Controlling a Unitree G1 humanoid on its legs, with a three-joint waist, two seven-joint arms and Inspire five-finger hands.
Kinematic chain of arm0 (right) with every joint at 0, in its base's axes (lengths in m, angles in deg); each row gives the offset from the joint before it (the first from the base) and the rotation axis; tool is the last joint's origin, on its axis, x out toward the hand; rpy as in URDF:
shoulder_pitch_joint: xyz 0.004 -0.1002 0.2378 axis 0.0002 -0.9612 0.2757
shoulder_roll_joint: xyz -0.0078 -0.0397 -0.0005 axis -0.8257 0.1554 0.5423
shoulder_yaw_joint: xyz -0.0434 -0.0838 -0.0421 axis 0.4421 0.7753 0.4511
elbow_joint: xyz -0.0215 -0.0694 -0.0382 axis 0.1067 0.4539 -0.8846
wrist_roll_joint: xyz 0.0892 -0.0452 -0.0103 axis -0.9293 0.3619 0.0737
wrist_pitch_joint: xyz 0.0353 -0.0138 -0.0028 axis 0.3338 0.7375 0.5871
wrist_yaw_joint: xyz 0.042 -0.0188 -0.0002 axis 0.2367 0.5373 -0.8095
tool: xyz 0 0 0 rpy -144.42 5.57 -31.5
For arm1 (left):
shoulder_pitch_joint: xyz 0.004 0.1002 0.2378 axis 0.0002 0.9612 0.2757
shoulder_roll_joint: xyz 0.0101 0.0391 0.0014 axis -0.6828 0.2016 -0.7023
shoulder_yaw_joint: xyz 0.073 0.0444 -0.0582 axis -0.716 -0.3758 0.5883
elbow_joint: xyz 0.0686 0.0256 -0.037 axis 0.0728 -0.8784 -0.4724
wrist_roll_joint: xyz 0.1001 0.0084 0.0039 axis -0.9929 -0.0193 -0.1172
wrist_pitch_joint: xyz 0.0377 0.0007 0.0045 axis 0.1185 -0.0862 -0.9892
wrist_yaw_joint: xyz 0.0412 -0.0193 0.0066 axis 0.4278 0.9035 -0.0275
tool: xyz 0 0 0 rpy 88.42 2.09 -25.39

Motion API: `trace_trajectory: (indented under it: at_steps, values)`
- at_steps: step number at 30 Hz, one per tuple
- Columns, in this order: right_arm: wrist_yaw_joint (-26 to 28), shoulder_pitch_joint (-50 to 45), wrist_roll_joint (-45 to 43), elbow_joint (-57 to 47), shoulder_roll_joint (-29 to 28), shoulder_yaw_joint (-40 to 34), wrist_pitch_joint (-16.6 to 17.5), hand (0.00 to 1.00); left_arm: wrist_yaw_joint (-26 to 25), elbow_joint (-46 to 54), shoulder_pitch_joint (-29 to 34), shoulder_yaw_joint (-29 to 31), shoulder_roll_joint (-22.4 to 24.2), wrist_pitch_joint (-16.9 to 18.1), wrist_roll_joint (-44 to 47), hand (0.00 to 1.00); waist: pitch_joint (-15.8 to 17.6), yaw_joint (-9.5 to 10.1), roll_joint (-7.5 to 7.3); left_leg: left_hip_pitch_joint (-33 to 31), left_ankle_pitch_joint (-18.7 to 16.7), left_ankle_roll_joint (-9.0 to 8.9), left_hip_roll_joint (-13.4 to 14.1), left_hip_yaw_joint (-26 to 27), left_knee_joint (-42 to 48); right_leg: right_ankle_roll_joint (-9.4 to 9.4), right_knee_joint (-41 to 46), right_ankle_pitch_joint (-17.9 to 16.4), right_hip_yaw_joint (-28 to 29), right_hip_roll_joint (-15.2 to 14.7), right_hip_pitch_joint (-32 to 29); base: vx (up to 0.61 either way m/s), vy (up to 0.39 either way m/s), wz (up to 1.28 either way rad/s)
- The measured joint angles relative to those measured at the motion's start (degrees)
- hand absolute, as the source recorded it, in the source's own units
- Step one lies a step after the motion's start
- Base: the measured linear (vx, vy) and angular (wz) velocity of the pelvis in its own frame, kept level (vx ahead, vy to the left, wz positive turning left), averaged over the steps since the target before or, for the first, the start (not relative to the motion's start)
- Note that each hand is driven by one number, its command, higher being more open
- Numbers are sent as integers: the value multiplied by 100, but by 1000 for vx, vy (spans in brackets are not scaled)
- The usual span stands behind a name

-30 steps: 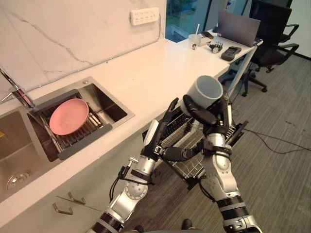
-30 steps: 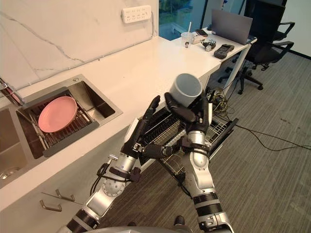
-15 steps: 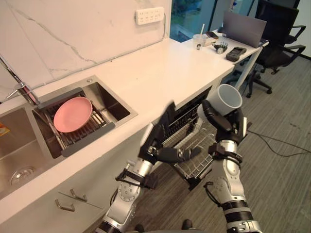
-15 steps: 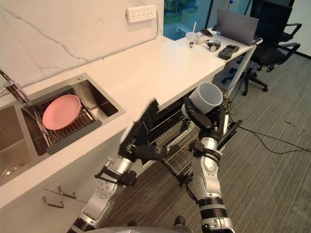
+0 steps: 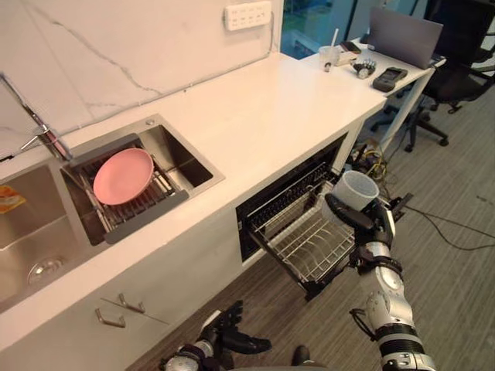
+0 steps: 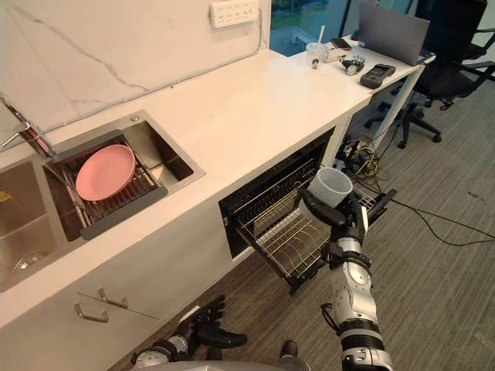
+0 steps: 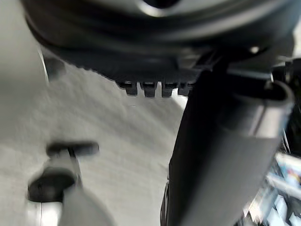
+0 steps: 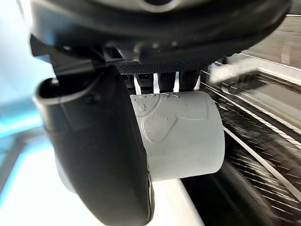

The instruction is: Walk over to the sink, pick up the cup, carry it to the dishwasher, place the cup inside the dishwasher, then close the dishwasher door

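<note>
Gripping one cup (image 5: pixel 357 188), right hand (image 5: pixel 371 226) near one rack (image 5: pixel 309 246).

The right hand (image 5: pixel 370 224), fingers curled round the cup (image 5: pixel 358 188), is now lower and farther out, the cup above the outer corner of the pulled-out dishwasher rack (image 5: pixel 305 247) instead of raised before the worktop (image 5: pixel 255 116) edge. The left hand (image 5: pixel 230 337) now hangs low by the floor (image 5: pixel 448 278), no longer raised before the rack.

The sink (image 5: pixel 27 247) (its left basin) runs off the view's left edge.
</note>
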Motion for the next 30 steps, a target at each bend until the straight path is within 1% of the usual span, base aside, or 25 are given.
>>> trace_trajectory:
  at_steps: [1,3,4,6,8,9,11,12,15,16,19,22,25,26,29,30]
  values:
    - [11,29,23,67,5,8,-64,0,-88,-75,-1,136,6,-3,6,100,16,7,4,-14,10,-4,-1,-33,-3,4,0,-4,-37,-1,8,-43,-3,25]
    - [46,173,304,371,95,55,-265,0,-335,-306,-9,663,32,-197,27,100,136,122,32,-82,45,-8,-12,-136,-3,8,1,-9,-152,-11,13,-34,2,25]
    - [64,210,416,453,136,63,-305,0,-390,-306,-11,777,36,-224,9,100,171,147,41,-104,61,-5,-21,-180,-1,10,2,-10,-200,-17,13,-18,7,33]
    - [90,421,705,875,254,118,-525,0,-532,-355,-9,1083,31,-324,-20,100,249,263,91,-186,94,-3,-43,-300,7,12,4,-11,-321,-37,12,-17,19,30]
    - [98,585,878,1177,305,145,-674,0,-619,-397,15,1246,25,-391,-183,100,275,359,131,-225,94,-4,-60,-344,24,22,5,-18,-371,-54,14,6,23,17]
    - [125,728,984,1409,387,171,-759,0,-673,-518,82,1327,28,-432,-344,100,332,447,185,-249,93,-4,-81,-363,38,30,7,-23,-399,-78,14,17,27,13]
    - [184,870,1141,1579,514,171,-828,0,-669,-609,161,1419,91,-497,-310,100,439,466,238,-294,93,-4,-113,-417,75,54,48,-39,-469,-122,13,8,38,28]
    - [243,1004,1292,1782,724,170,-855,0,-659,-557,168,1671,210,-480,-275,100,566,495,289,-423,90,-2,-146,-483,184,80,143,-80,-574,-176,-18,-17,43,42]
    - [305,1420,1705,2195,990,170,-907,0,-506,-461,146,1747,243,-394,-272,100,757,546,391,-665,0,44,-176,-483,481,77,384,-164,-628,-263,-177,-52,65,22]
    - [366,1609,1911,2308,1155,171,-918,0,-382,-359,143,1767,270,-363,-203,100,860,582,472,-851,-89,45,-188,-484,711,66,587,-234,-620,-323,-328,-57,73,5]
    - [478,1930,2298,2594,1464,196,-957,0,-166,-303,115,1783,313,-290,40,100,1091,630,625,-1106,-267,50,-192,-498,1141,53,886,-367,-652,-385,-449,-64,50,10]
    - [505,2121,2515,2771,1653,229,-1009,0,-105,-276,109,1789,355,-150,80,100,1209,674,717,-1282,-322,53,-184,-520,1337,36,1094,-458,-679,-423,-591,-57,19,10]
    - [511,2394,2724,3021,1855,276,-1079,0,-38,-196,61,1785,378,-22,112,100,1411,721,812,-1436,-321,52,-183,-591,1450,5,1312,-543,-722,-465,-740,-47,-7,11]
    - [509,2458,2806,3124,1905,281,-1094,100,-36,-171,61,1782,382,3,151,100,1453,729,836,-1494,-321,52,-185,-643,1481,-2,1360,-575,-766,-471,-779,-48,-25,16]
    - [561,2588,2997,3222,2000,340,-1165,100,-42,-133,60,1789,380,23,366,100,1613,776,880,-1559,-320,51,-184,-696,1518,-18,1531,-674,-793,-504,-868,-26,-27,10]
    - [596,2627,3064,3263,2014,340,-1211,100,-54,-131,60,1796,369,22,421,100,1621,794,891,-1605,-319,51,-186,-703,1526,-24,1588,-703,-792,-517,-936,-15,-36,8]
